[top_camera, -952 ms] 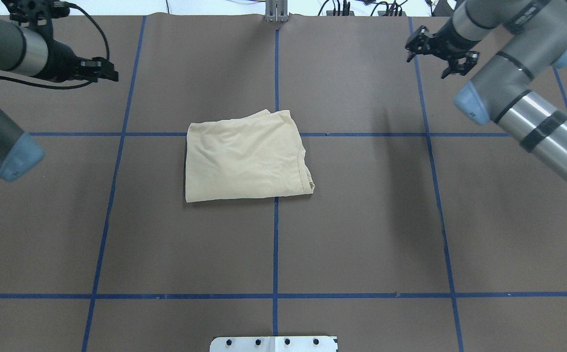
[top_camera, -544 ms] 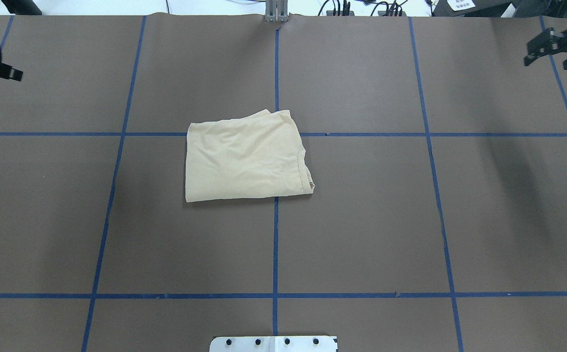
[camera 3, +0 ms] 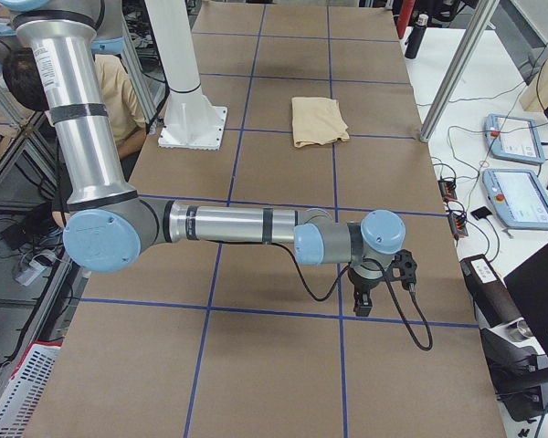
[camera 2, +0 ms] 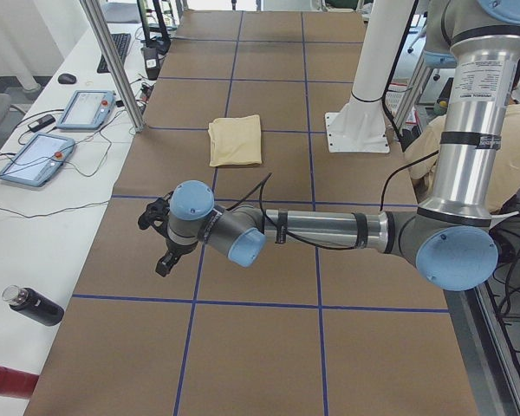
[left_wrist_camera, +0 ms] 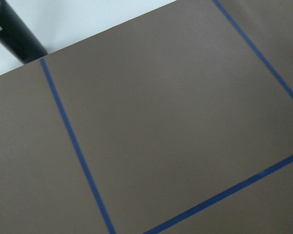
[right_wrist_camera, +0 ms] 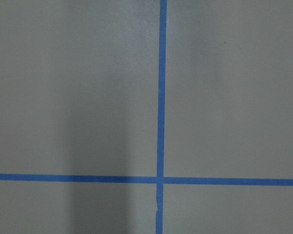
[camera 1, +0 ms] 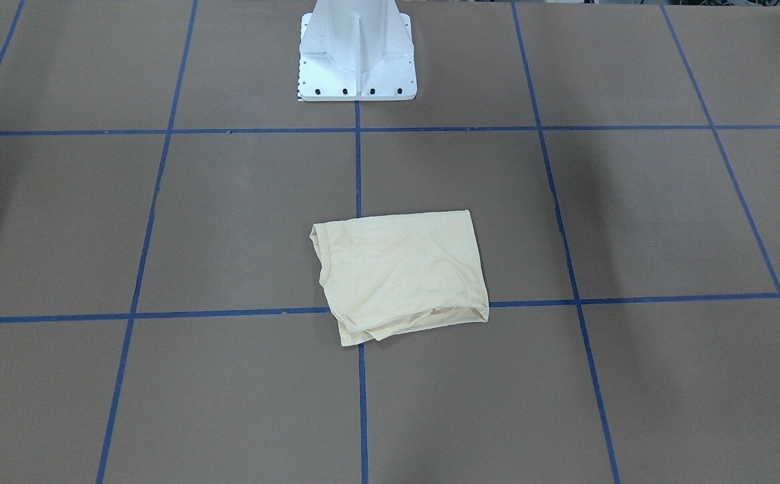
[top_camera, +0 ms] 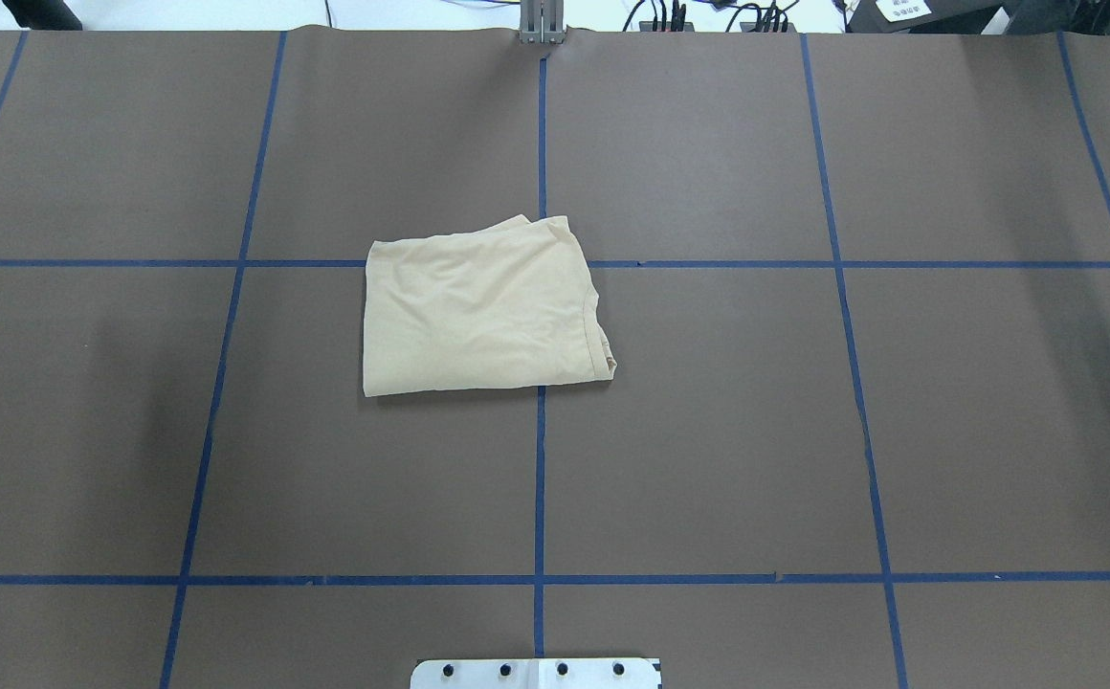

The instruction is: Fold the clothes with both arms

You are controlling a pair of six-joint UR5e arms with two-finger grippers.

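Observation:
The clothes are one pale cream-yellow shirt [top_camera: 478,306], folded into a rough rectangle and lying flat near the table's middle [camera 1: 400,272], across a crossing of blue tape lines. Neither arm touches it. In the left side view the left arm stretches low over the table's end, and its gripper [camera 2: 162,265] hangs far from the shirt [camera 2: 235,140]. My right gripper [camera 3: 363,307] hangs the same way over the opposite end, far from the shirt [camera 3: 318,120]. Both grippers show only in the side views, and both are open. The wrist views show mostly brown table and blue tape.
The white pedestal base [camera 1: 356,54] stands at the robot's edge of the table. A side table holds control tablets [camera 2: 35,159] and a black bottle [camera 2: 35,305]. A metal post [camera 3: 452,82] stands by the far edge. A person [camera 3: 119,91] sits behind the pedestal.
Both arms have swung outward and left the overhead view, the left to the left and the right to the right. The shirt has not moved.

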